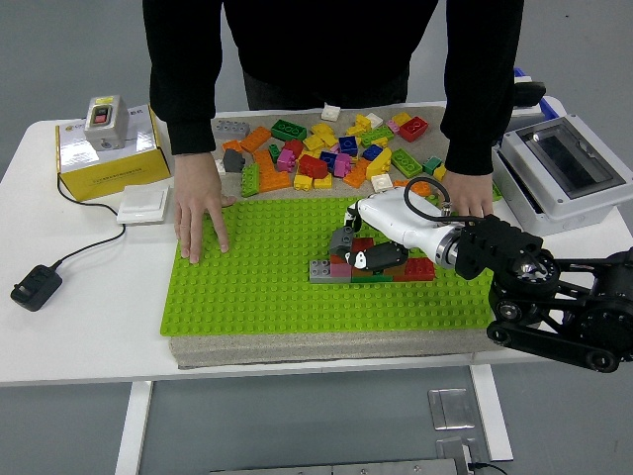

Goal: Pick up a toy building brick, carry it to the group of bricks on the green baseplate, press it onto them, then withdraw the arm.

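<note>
Presently the right hand [368, 240] is down over the group of bricks [371, 265] on the green baseplate [257, 287], fingers [343, 237] curled narrowly about a dark grey brick [341, 238] at the group's upper left edge. Judged from this, grasp and carry are done; pressing appears in progress, withdrawal remains. The brick sits tilted, not yet flat; its long axis cannot be told. The group itself runs left to right across the baseplate. Farther off, a person's two hands rest flat on the baseplate's far part, one [201, 213] at left, one [469, 196] just behind the robot's wrist. Beyond lies the loose brick pile [326, 148] on the table [89, 327].
</note>
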You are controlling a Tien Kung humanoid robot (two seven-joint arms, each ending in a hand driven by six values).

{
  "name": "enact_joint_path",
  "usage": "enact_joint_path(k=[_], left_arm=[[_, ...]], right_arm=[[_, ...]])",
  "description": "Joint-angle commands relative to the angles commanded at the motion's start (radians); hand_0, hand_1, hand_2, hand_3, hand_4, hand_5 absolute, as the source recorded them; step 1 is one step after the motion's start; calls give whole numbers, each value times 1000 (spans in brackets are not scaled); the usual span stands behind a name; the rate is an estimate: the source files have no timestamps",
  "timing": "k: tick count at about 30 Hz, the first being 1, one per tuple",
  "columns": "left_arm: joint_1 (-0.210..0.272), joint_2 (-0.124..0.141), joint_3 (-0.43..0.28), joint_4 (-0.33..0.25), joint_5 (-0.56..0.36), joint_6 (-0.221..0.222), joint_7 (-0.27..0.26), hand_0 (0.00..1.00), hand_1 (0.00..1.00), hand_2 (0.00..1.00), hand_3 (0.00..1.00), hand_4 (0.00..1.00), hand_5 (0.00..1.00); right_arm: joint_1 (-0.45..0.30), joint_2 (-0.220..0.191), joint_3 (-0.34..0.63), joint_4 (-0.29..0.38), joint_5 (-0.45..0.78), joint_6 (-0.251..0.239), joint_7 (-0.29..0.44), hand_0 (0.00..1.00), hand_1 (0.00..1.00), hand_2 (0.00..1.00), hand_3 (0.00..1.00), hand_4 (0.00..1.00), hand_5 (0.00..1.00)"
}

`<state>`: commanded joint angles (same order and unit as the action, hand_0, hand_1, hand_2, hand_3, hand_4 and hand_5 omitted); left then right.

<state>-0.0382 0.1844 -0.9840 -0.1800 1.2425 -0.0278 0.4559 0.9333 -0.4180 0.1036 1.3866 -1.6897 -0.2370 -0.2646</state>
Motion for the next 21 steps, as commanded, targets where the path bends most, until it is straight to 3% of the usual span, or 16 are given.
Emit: enact_joint_path(k=[21], left_arm=[[-8,0,8,0,-10,2,-4,702,661,527,658,167,706]], right_arm=[[0,-3,-5,-1,-3,-7,0,46,105,651,677,629,518]])
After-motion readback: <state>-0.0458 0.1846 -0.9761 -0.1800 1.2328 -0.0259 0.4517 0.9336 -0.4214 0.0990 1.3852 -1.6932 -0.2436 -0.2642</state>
